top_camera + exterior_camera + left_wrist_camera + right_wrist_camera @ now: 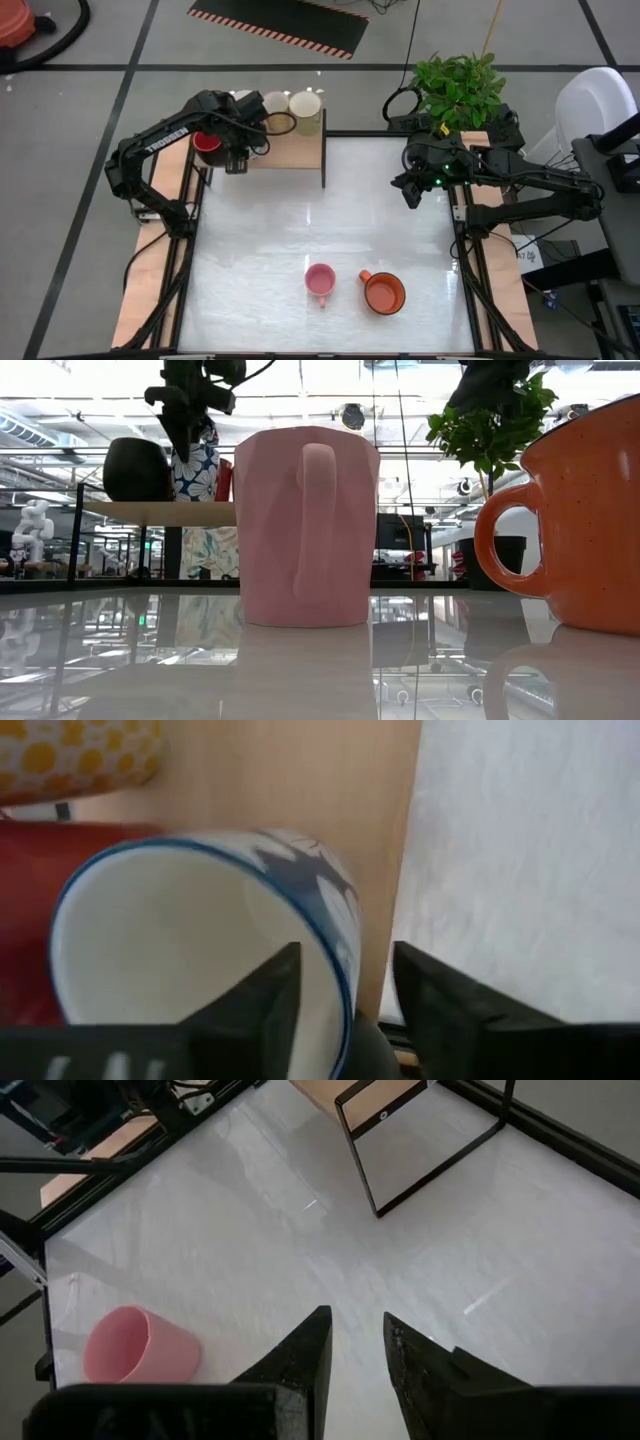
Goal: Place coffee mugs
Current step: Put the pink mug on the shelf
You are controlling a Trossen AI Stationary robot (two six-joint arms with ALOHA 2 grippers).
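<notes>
Left gripper point(345, 985) over shelf point(300, 148), jaws astride blue-flowered mug point(200, 940) rim, loose; red mug point(207, 146) beside. Pink mug point(319, 281), orange mug point(383, 292) on table point(260, 230). Right gripper point(357, 1345) hovers empty, jaws slightly parted.

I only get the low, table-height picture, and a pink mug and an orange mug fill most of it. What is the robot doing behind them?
Observer: The left tool is at the flat wooden shelf in the table's far left corner, with one finger inside a white ceramic mug with a blue flower pattern and one outside.
Operator: Is it squeezing the mug?
Observer: No. Its fingers stand clear of the mug's wall on both sides.
Operator: And the other arm?
Observer: The right tool hangs over bare white table near the right edge, slightly open, with nothing between its fingers.
</notes>
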